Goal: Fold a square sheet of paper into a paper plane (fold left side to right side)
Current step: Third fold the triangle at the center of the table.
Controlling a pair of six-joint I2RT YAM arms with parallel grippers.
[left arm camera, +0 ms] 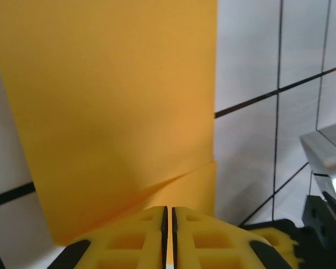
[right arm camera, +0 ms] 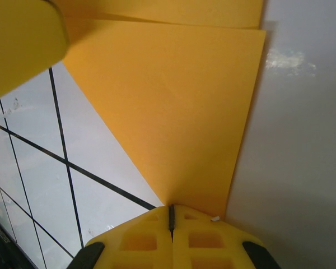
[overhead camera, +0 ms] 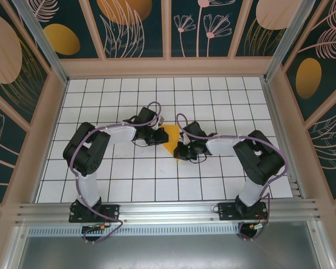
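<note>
Left claw (left arm camera: 168,216) is partly open and right claw (right arm camera: 171,213) is clenched against the folded paper (left arm camera: 117,101); creasing is judged underway, and firm pressing is needed next.

We see a white surface (overhead camera: 213,95) that thin black lines divide into square tiles. Near its middle lies the square sheet of paper (overhead camera: 171,140), orange-yellow and plain. From the left wrist, the paper (left arm camera: 117,112) lies flat on the surface (left arm camera: 246,56), and one layer lies over another with a slanted edge low down. From the right wrist, the paper (right arm camera: 179,112) narrows to a point and rests on the surface (right arm camera: 101,162), across one black line.
</note>
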